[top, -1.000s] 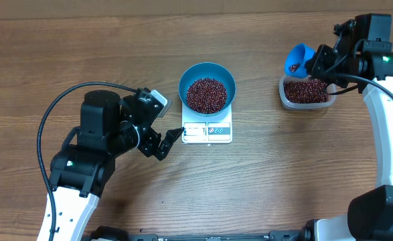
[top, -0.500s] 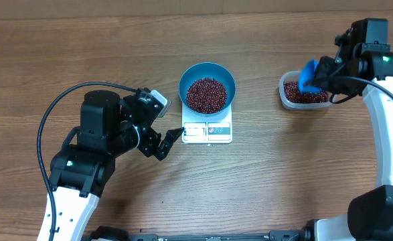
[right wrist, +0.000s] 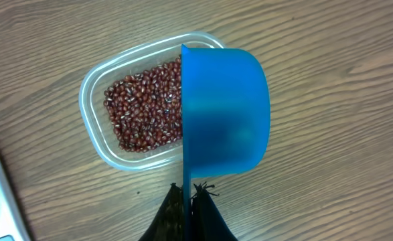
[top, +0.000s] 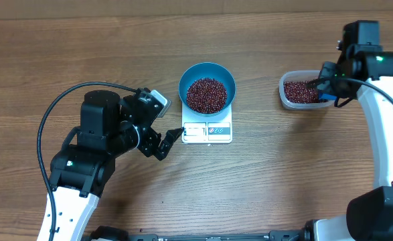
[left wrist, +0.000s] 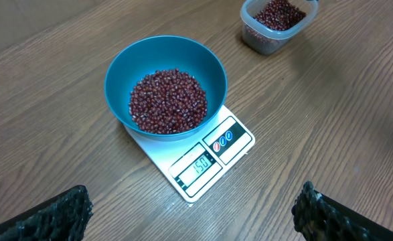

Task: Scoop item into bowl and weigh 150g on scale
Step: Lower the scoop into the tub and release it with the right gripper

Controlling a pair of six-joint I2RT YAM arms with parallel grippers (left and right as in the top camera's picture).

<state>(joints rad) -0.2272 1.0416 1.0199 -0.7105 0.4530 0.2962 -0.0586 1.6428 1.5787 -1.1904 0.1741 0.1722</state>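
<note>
The blue bowl (top: 207, 72) stands on the white scale (top: 207, 132), holding a heap of red-brown beans (top: 205, 94). In the left wrist view the bowl (left wrist: 119, 67), its beans (left wrist: 168, 100) and the scale (left wrist: 240, 137) are ahead, and the display reads about 150. My left gripper (top: 173, 136) (left wrist: 193, 204) is open and empty beside the scale's front left corner. My right gripper (top: 330, 86) (right wrist: 188, 191) is shut on the handle of a small blue scoop (right wrist: 226, 110), held on its side over the right part of a clear tub (right wrist: 92, 87).
The clear plastic tub (top: 284, 98) at the right of the table holds more beans (top: 300, 91) (right wrist: 142, 117). It also shows at the top of the left wrist view (left wrist: 250, 37). A black cable loops over the left arm (top: 82, 87).
My right gripper has carried the scoop from above the tub's left edge rightward and down over the tub, turning it onto its side. The left arm, bowl and scale have not moved.
</note>
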